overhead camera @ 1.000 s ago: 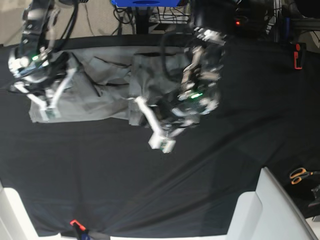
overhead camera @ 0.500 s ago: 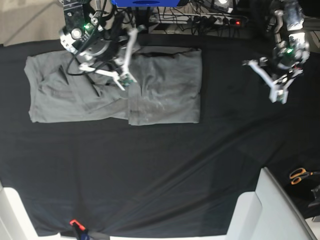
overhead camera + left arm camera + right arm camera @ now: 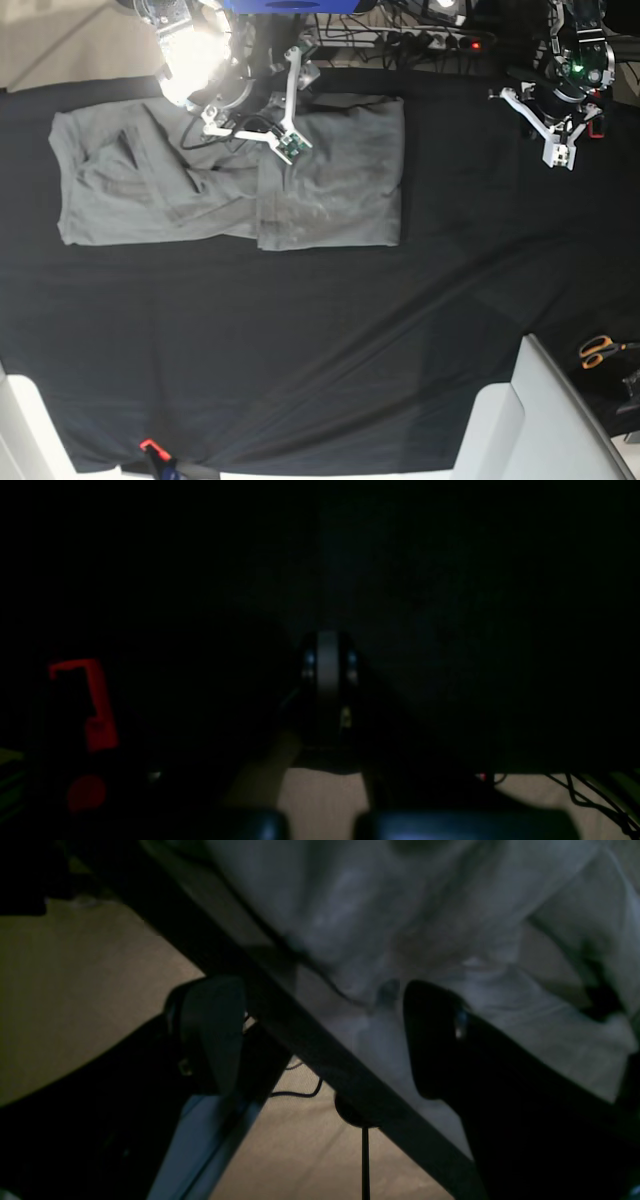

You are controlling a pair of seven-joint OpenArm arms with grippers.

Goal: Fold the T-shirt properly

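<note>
T-shirt (image 3: 340,190) beneath the open right tool (image 3: 320,1035), partly hidden.

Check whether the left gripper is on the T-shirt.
No, the left gripper is off to the side, over the black cloth.

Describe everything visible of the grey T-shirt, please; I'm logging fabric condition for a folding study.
The T-shirt is plain grey, soft-looking cloth, lying flat toward the far side of the black-covered table. In the base view, its right part is a fairly neat, roughly rectangular panel with faint pale marks; its left part spreads wider, with ridges and creases. No collar can be made out. The open right gripper is over its far edge; they are not touching.
</note>
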